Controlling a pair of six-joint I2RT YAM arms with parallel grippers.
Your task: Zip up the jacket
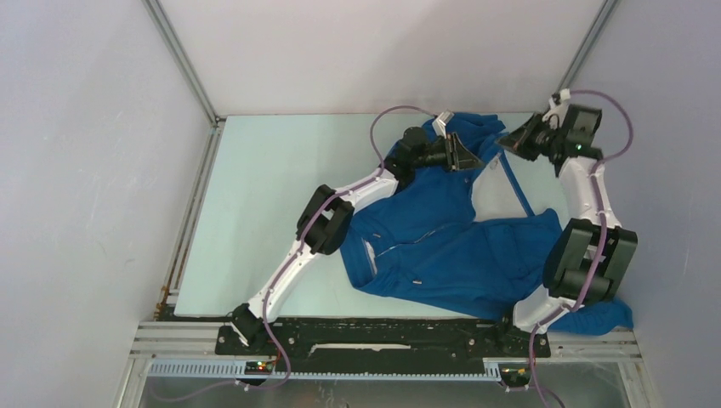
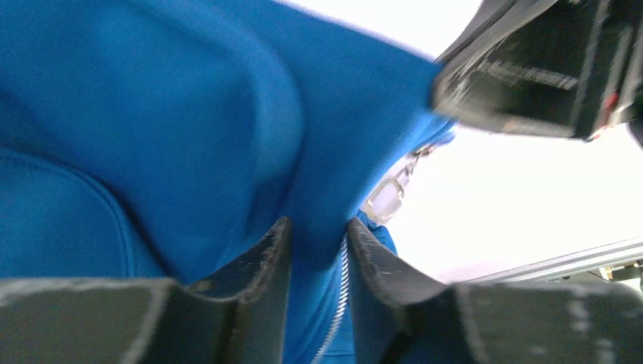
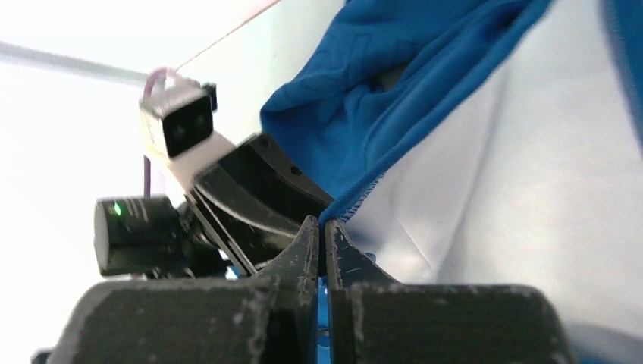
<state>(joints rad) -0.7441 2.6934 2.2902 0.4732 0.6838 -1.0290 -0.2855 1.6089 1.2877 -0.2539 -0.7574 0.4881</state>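
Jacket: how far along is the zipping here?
Little looks done: the jacket gapes at its far end, pale lining showing. In hand: the right hand is pinched shut on its edge; the left hand has its fingers apart around the zipper, pull just beyond. Left: joining both sides and drawing the pull along.

blue jacket (image 1: 442, 246), rumpled, front open, pale lining showing

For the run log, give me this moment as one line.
jacket: front open | left gripper: open astride zipper | right gripper: shut on jacket edge
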